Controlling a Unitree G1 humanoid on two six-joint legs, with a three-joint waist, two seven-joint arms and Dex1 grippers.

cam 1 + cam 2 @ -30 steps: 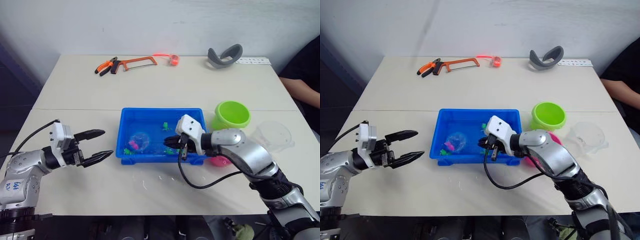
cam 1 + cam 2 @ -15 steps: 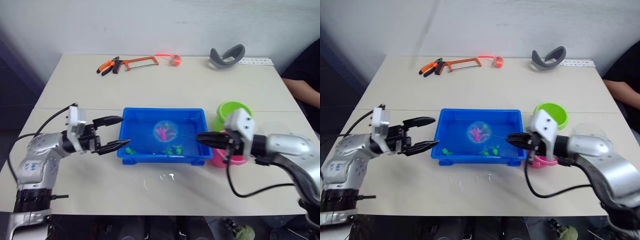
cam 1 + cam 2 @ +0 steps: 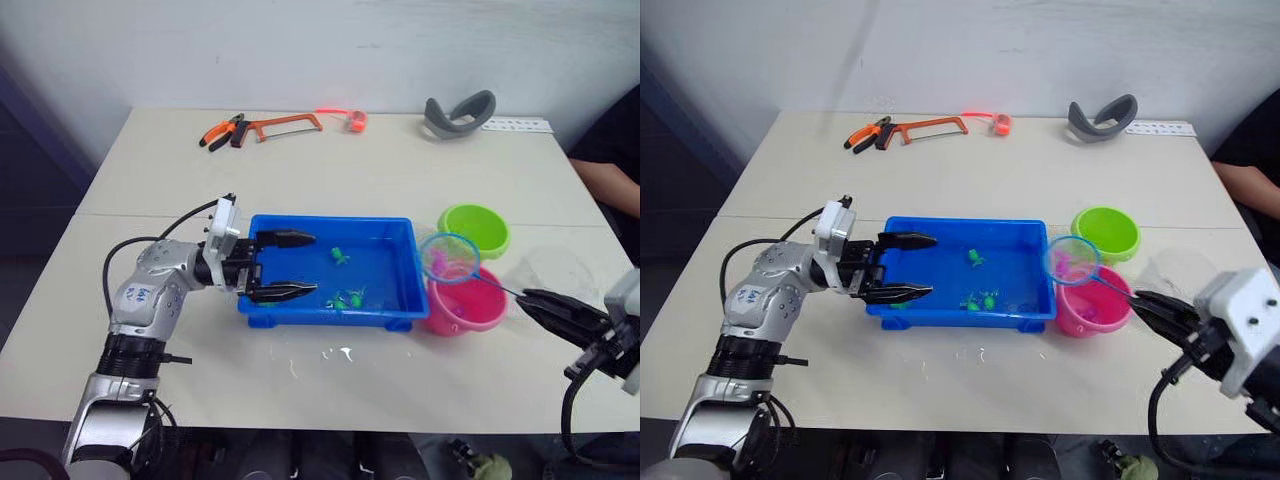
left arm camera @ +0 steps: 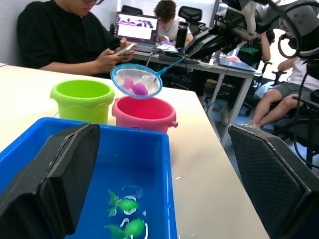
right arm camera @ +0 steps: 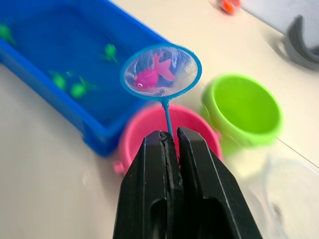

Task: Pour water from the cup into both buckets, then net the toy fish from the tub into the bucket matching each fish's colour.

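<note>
Showing a pink fish [image 5: 149, 75] inside the net [image 5: 161, 71], right wrist view.

Small round plastic pails: 2 — one lime green [image 3: 473, 229], one pink [image 3: 465, 305] | shallow rectangular bright blue plastic tub [image 3: 390, 318]: 1 | blue-rimmed mesh net [image 5: 160, 71]: 1 | magenta toy fish [image 5: 152, 75] in net: 1 | green toy fish in tub: 4, two apart [image 3: 340, 256], two together [image 3: 350, 297] | clear plastic cup [image 3: 556, 272]: 1

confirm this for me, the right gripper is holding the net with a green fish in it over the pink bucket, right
Not quite: the fish in the net is pink, not green, as the right wrist view shows. The right gripper does hold the net over the pink bucket.
</note>
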